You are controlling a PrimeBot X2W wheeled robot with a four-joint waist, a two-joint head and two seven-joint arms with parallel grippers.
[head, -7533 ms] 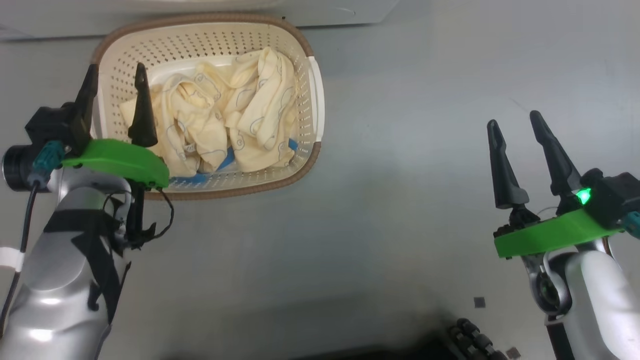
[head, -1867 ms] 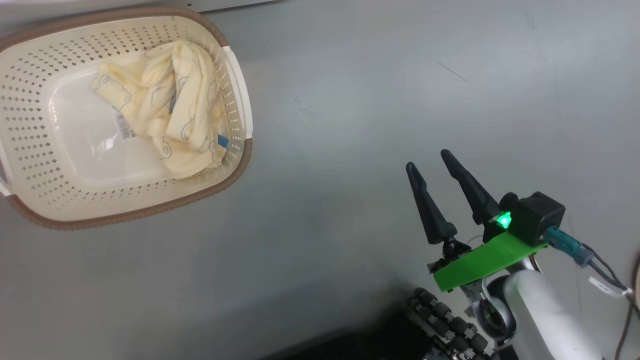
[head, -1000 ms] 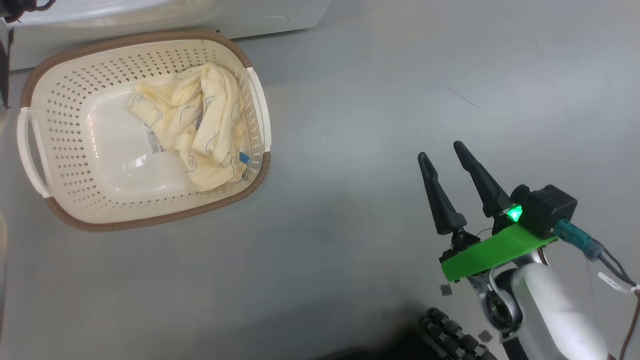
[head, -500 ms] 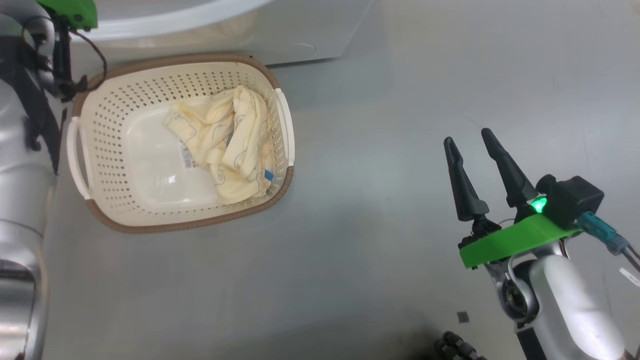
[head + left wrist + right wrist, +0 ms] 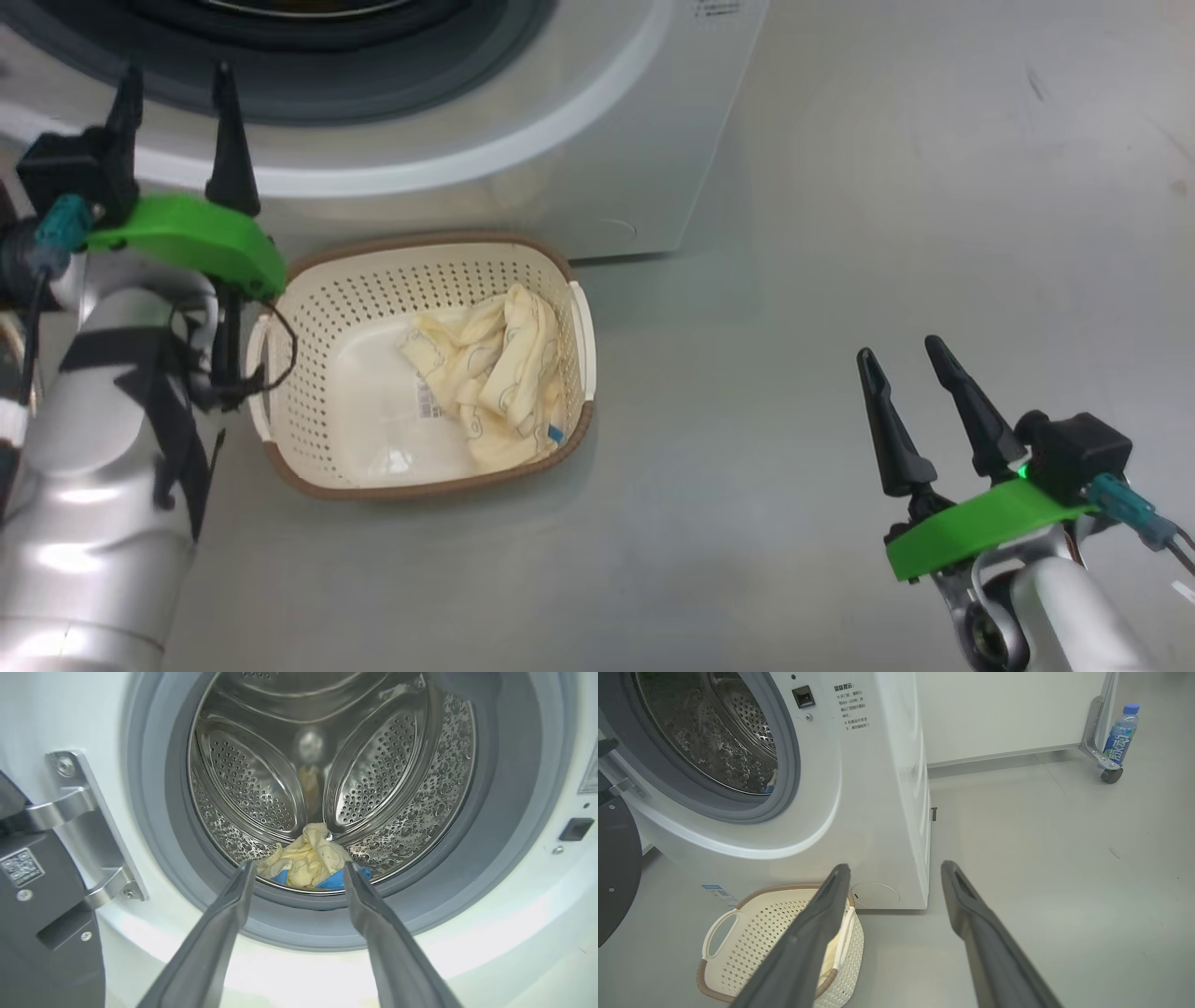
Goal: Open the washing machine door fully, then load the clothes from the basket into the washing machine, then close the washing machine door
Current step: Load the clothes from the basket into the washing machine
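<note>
The washing machine stands with its door swung open to the left on a metal hinge. A cream piece of the clothes with a blue bit lies in the steel drum. My left gripper is open and empty just outside the grey mouth, also seen from the head as the left gripper. The basket sits on the floor before the machine, with more cream clothes bunched at its right side. My right gripper hangs open and empty, well right of the basket.
Bare grey floor spreads right of the machine. A blue-labelled bottle stands by a castor at the far right, beside a white wall panel. The basket's label shows on its bare floor.
The head camera has swung up and left, bringing the machine's mouth and my left arm into view. The basket holds fewer clothes than several seconds ago. Both grippers have stayed open.
</note>
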